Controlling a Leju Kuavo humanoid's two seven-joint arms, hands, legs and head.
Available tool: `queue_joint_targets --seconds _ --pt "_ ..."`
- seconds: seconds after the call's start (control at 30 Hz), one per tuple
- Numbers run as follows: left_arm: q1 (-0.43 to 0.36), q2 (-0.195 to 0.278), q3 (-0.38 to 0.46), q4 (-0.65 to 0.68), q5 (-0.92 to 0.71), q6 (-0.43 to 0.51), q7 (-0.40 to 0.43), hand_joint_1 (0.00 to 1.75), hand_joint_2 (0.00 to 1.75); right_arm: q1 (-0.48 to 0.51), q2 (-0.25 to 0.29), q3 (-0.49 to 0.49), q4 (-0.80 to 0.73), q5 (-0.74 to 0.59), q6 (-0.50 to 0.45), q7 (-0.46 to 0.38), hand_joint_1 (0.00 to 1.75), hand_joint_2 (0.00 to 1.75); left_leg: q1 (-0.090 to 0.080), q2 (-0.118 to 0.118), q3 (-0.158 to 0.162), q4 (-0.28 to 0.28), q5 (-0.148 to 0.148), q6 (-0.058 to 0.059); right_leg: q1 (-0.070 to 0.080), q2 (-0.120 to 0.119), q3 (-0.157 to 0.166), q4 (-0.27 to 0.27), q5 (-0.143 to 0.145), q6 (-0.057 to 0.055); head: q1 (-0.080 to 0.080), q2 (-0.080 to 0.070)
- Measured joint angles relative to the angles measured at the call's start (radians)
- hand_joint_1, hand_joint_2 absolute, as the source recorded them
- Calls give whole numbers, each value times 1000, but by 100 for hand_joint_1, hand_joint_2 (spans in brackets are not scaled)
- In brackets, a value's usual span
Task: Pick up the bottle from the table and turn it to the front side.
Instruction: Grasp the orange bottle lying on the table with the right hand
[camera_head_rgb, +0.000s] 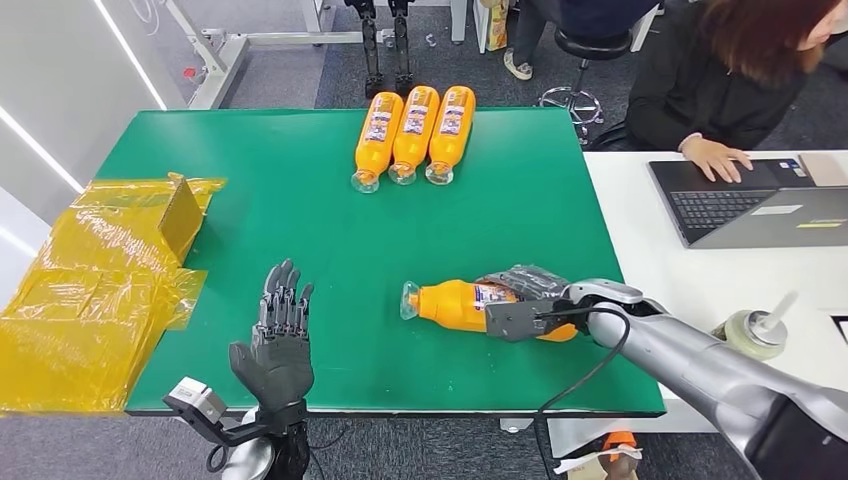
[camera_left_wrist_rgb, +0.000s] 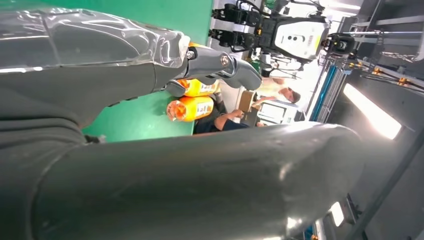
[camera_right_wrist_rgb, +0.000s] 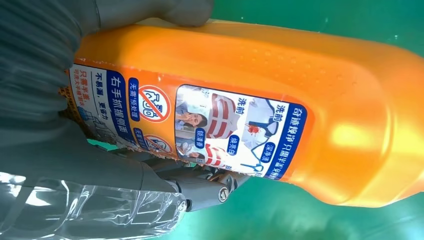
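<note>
An orange bottle (camera_head_rgb: 455, 303) with a clear cap is held on its side just above the green table (camera_head_rgb: 300, 220), cap pointing left. My right hand (camera_head_rgb: 530, 300) grips its base end, fingers wrapped over the body. In the right wrist view the bottle (camera_right_wrist_rgb: 280, 110) shows a printed label with blue and white panels, my thumb and fingers closed around it. My left hand (camera_head_rgb: 277, 335) stands at the table's near edge with fingers spread upward and nothing in it. Three more orange bottles (camera_head_rgb: 413, 135) lie side by side at the far edge, two of them (camera_left_wrist_rgb: 192, 102) seen past my left fingers.
A yellow plastic-wrapped stack with a cardboard box (camera_head_rgb: 100, 280) covers the table's left side. On the white desk to the right sit a laptop (camera_head_rgb: 760, 200) with a person's hand on it, and a round container (camera_head_rgb: 755, 332). Another robot (camera_left_wrist_rgb: 295, 37) stands beyond the table.
</note>
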Motion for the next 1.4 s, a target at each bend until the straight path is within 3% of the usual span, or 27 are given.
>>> queue_joint_targets --seconds 0.07,0.17,0.3,0.53,0.8,1.0,1.2,1.4 --pt "2 -1 0 0 -8 16 0 0 0 47 -12 -41 -43 31 -76 -11 175 175 1 -2 0 0 0 0 0 -1 1 -1 0 0 0 0" --pt "9 -2 1 0 -20 38 0 0 0 194 -50 -180 -212 146 -183 15 175 175 1 -6 -1 0 -1 1 1 -5 1 -1 -1 1 0 0" --pt "9 -2 1 3 -22 48 0 0 0 338 -72 -352 -387 248 -167 29 175 175 1 -5 -4 0 -1 1 0 -3 -1 -1 -1 1 0 0" --pt "-9 -8 1 22 -25 39 0 0 0 431 -41 -528 -499 351 -151 11 175 175 1 -4 -3 0 -1 1 0 -3 -1 -1 -1 1 0 0" --pt "-41 -12 7 73 15 18 0 0 0 508 -12 -610 -573 364 -176 -45 175 175 1 -4 -3 0 0 1 0 -3 -1 -1 -1 1 0 0" --pt "-35 -13 7 79 69 -54 5 0 0 542 9 -630 -579 382 -187 -69 175 175 1 -4 -3 0 -1 1 0 -3 -1 -1 -1 1 0 0" --pt "-2 -13 -21 4 86 -66 39 0 0 591 81 -633 -572 426 -210 -90 175 175 1 -4 -3 -1 -1 1 0 -3 -1 -1 -1 1 0 0" --pt "-2 -24 -55 -16 77 -62 52 0 0 631 172 -632 -571 473 -227 -55 175 175 1 -4 -3 -1 0 1 1 -3 -1 -1 -1 1 0 0"
